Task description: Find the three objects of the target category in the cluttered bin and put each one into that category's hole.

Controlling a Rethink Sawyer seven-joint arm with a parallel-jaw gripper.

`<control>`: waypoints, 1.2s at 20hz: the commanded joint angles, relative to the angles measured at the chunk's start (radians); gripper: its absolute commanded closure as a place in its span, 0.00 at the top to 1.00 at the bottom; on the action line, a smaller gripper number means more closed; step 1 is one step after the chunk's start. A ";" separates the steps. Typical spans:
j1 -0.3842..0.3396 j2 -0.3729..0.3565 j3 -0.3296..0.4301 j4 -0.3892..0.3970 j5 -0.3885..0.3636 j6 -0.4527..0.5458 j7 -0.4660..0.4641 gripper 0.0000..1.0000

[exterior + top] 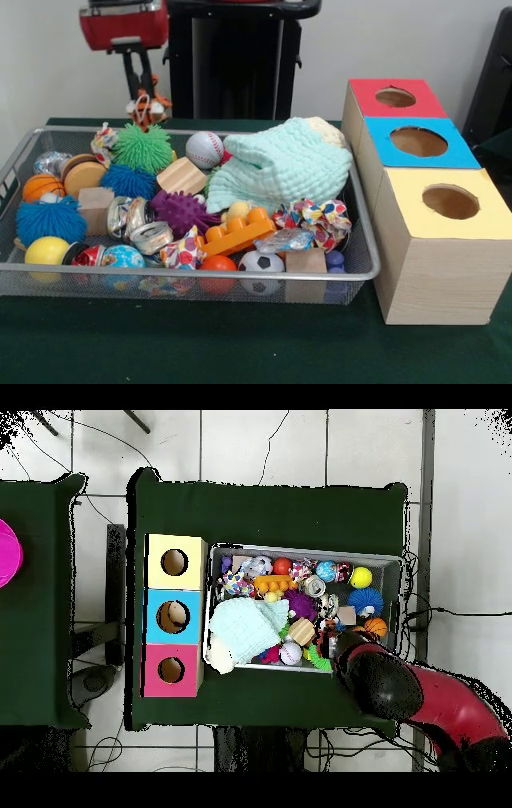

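Gripper [145,102] hangs over the bin's [200,274] far left corner, clamped on an orange plush toy [149,106].

A wire basket [305,550] sits on a dark green counter [270,509], crowded with toys. A pale mint cloth [245,629] covers its left part, with a baseball [291,652] just beside it. A purple spiky ball [298,604], an orange block [270,584], a yellow ball [361,577] and a blue spiky ball [365,600] lie further along. Left of the basket stands a row of 3 boxes: yellow-topped [176,562], blue-topped [175,616] and red-topped [171,670], each with 1 round hole. The red and black arm [420,699] reaches over the basket's lower right corner.
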 commanded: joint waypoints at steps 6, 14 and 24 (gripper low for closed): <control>0.187 -0.182 -0.129 0.311 0.178 -0.184 0.447 0.00; 0.357 -0.269 -0.178 0.416 0.295 -0.247 0.560 0.00; 0.566 -0.273 -0.229 0.470 0.406 -0.345 0.697 0.00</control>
